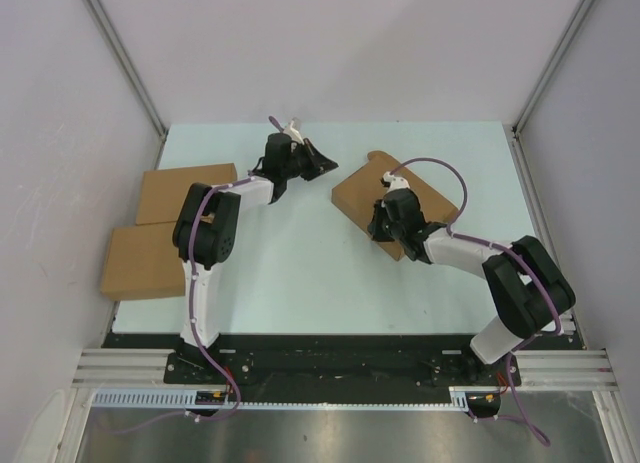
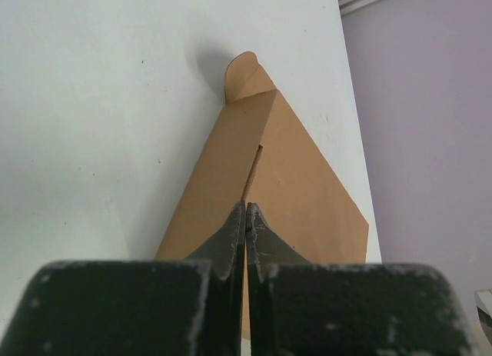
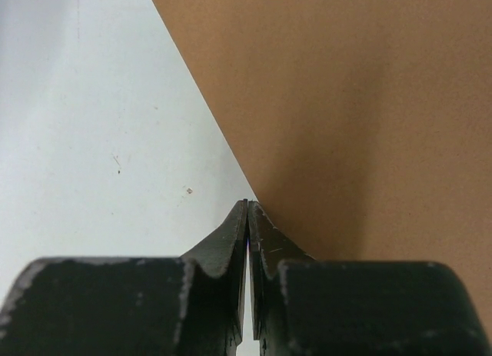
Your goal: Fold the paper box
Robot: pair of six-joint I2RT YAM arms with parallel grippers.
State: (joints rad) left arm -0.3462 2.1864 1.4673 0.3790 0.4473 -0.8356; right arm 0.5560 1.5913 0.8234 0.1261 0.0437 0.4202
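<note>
The paper box [image 1: 400, 188] is a plain brown cardboard piece folded up into a shallow box and slanted on the table at centre right, with a rounded tab [image 1: 380, 159] standing at its far end. My left gripper [image 1: 331, 166] is shut and empty, just left of the box and apart from it. In the left wrist view its tips [image 2: 246, 207] point along the box [image 2: 292, 179] toward the tab [image 2: 244, 71]. My right gripper [image 1: 374, 229] is shut at the box's near left edge. In the right wrist view its tips [image 3: 247, 204] sit right at that edge of the box [image 3: 346, 102].
Two finished flat brown boxes lie at the table's left edge, one farther [image 1: 187, 191] and one nearer [image 1: 145, 261]. The pale table [image 1: 290, 273] is bounded by grey walls with metal posts at the back corners.
</note>
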